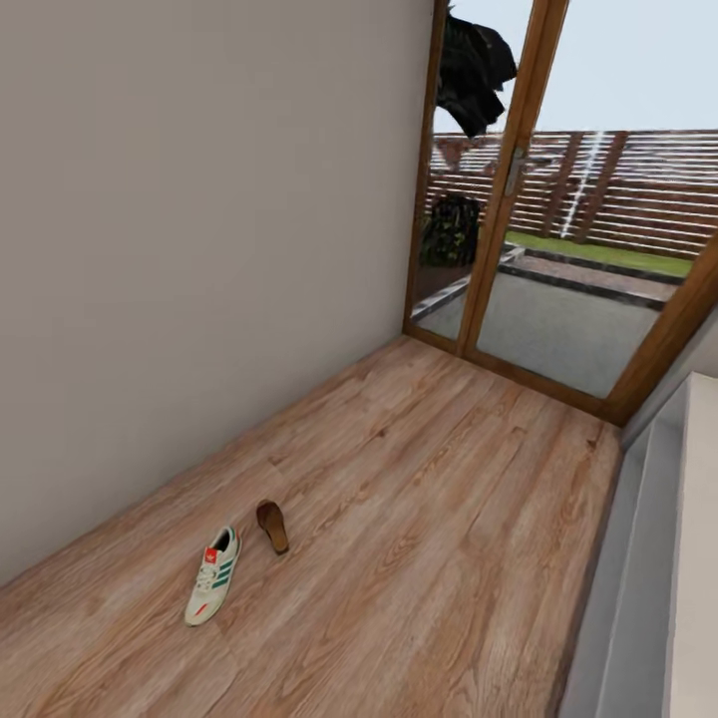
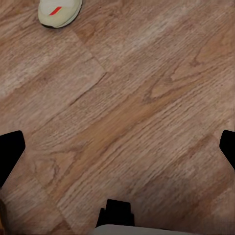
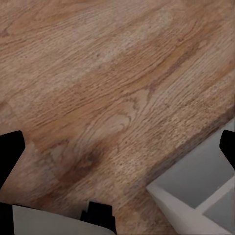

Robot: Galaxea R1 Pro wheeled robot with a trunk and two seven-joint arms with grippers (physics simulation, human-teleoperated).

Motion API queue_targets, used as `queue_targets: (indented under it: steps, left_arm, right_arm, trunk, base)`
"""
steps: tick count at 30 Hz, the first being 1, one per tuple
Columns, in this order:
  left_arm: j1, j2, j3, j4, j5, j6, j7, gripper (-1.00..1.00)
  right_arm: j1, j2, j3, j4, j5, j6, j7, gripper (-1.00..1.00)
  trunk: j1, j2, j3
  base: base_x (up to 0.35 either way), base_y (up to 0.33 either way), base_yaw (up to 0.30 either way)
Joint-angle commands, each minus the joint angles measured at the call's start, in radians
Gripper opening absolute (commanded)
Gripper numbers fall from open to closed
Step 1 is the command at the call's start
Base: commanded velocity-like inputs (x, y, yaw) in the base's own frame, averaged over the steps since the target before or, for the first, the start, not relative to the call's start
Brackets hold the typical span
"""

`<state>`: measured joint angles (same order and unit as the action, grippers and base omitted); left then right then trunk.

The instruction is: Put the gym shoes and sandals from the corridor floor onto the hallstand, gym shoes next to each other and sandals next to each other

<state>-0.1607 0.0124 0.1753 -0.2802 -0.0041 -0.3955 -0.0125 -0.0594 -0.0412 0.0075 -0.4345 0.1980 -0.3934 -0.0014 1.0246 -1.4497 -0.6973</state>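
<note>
One white gym shoe [image 1: 213, 587] with green stripes and a red tongue mark lies on the wood-plank corridor floor [image 1: 419, 499] near the left wall. Just beyond it lies one dark brown sandal [image 1: 272, 526]. The pale grey-white hallstand [image 1: 648, 588] runs along the right edge of the head view. In the left wrist view my left gripper [image 2: 117, 147] hangs open over bare planks, with the toe of the gym shoe [image 2: 59, 11] ahead of it. My right gripper [image 3: 117, 147] is open above the floor, beside a corner of the hallstand [image 3: 196, 196].
A plain beige wall [image 1: 199, 249] bounds the corridor on the left. At the far end a wood-framed glass door [image 1: 519, 199] looks out on a patio and fence. Wide floor lies between the shoes and the hallstand.
</note>
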Motion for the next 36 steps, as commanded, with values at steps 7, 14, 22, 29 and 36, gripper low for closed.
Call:
queue_targets:
  steps: [7,14,22,29,36]
  left_arm:
    - [-0.001,0.000,0.003,0.001,-0.001,-0.003,-0.001,1.00]
    - [0.000,0.000,0.003,0.001,0.000,-0.003,-0.001,1.00]
    - [0.000,0.000,0.003,0.001,0.000,-0.003,-0.001,1.00]
    - [0.000,0.000,0.003,0.001,0.000,-0.003,-0.001,1.00]
    - [0.000,0.000,0.003,0.001,0.000,-0.003,-0.001,1.00]
  right_arm:
    - [0.000,0.000,0.000,0.000,0.003,-0.002,0.000,1.00]
    - [0.000,0.000,0.000,0.000,0.003,-0.002,0.000,1.00]
    - [0.000,0.000,0.000,0.000,0.003,-0.002,0.000,1.00]
    - [0.000,0.000,0.000,0.000,0.003,-0.002,0.000,1.00]
    - [0.000,0.000,0.000,0.000,0.003,-0.002,0.000,1.00]
  trunk:
    - [0.000,0.000,-0.001]
    - [0.000,0.000,-0.001]
    - [0.000,0.000,-0.001]
    - [0.000,0.000,-0.001]
    - [0.000,0.000,-0.001]
  base:
    - [0.115,0.024,0.000]
    - [0.109,0.002,0.000]
    - [0.295,0.000,0.000]
    - [0.330,0.000,0.000]
    - [0.333,0.000,0.000]
